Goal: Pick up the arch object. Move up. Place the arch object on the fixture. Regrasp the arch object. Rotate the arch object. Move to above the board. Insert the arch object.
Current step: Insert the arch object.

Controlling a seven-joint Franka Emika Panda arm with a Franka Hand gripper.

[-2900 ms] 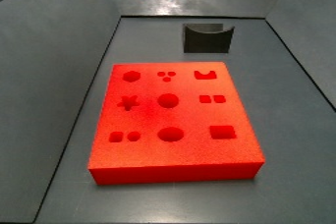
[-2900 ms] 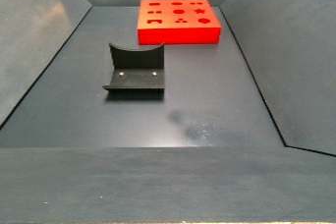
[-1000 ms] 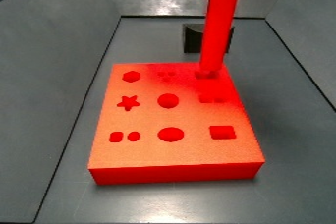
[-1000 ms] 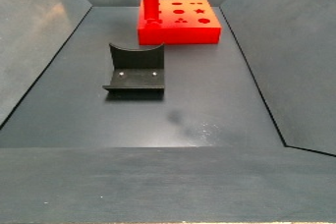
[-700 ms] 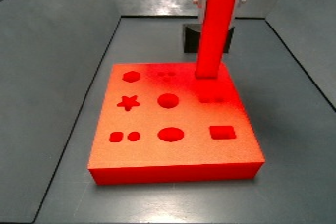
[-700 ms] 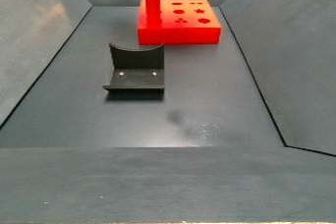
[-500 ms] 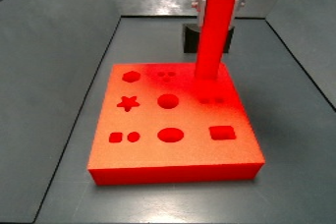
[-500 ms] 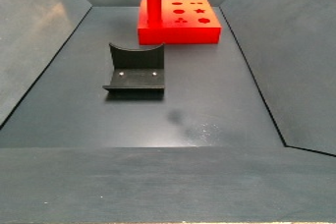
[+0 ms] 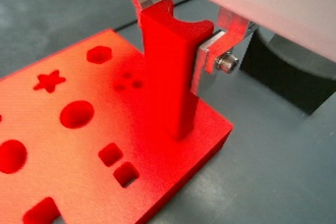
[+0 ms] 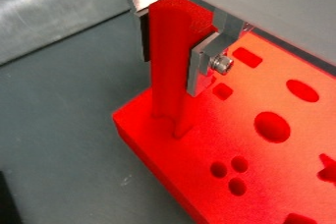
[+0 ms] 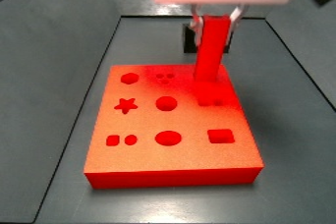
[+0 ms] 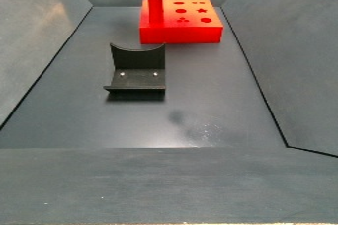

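In a side view, going left to right, we see the small dark grey-black fixture with its scooped top standing bare on the grey counter, and beyond it the large flat red-orange board with its rows of shaped holes. The long slim bright-red arch object stands upright with its lower end in a hole at the board's corner, arch end up. Our hand is closed on its upper part, silver fingers pressed to its sides. We judge the pick-up, the fixture steps and the move above the board finished, and insertion under way; pressing the bar fully home and letting go remain.
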